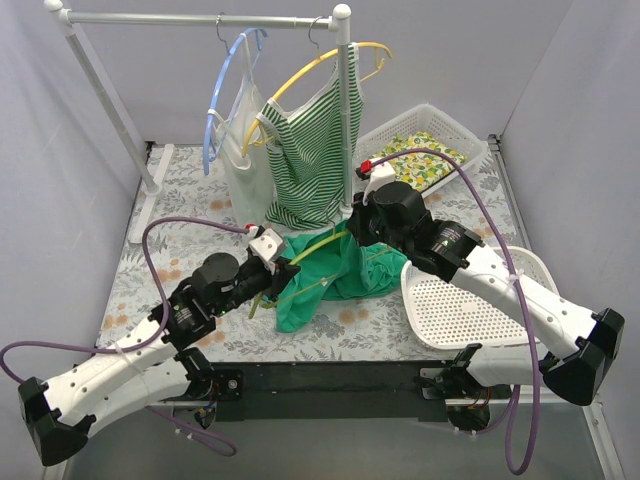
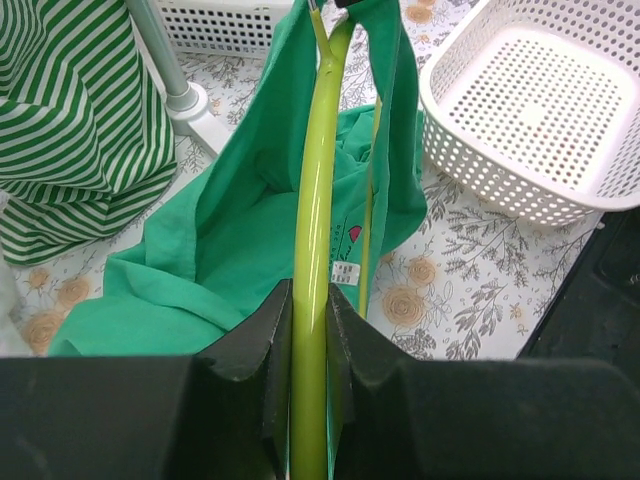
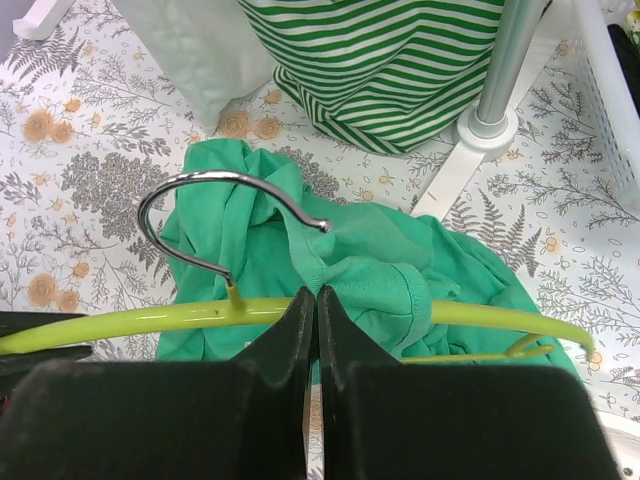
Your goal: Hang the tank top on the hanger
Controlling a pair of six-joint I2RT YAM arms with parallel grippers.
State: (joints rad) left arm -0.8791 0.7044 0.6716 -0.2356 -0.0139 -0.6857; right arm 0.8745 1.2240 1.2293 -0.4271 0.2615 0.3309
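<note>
The emerald-green tank top (image 1: pixel 335 275) hangs bunched between both arms above the table. It also shows in the left wrist view (image 2: pixel 230 230) and the right wrist view (image 3: pixel 380 250). The lime hanger (image 1: pixel 325 245) runs through it. My left gripper (image 1: pixel 283 272) is shut on the hanger's arm (image 2: pixel 312 250). My right gripper (image 1: pixel 362 225) is shut on a fold of the tank top's strap, just beside the hanger bar (image 3: pixel 200 315) and its metal hook (image 3: pixel 190 210). One strap is draped over the hanger's right arm (image 3: pixel 480 318).
A white rack (image 1: pixel 200 18) at the back holds a light-blue hanger (image 1: pixel 225 90) with a white top and a yellow hanger (image 1: pixel 320 65) with a striped top (image 1: pixel 310 150). Its foot (image 3: pixel 470 150) stands close behind. An empty white basket (image 1: pixel 470 300) sits right; another basket (image 1: pixel 420 145) back right.
</note>
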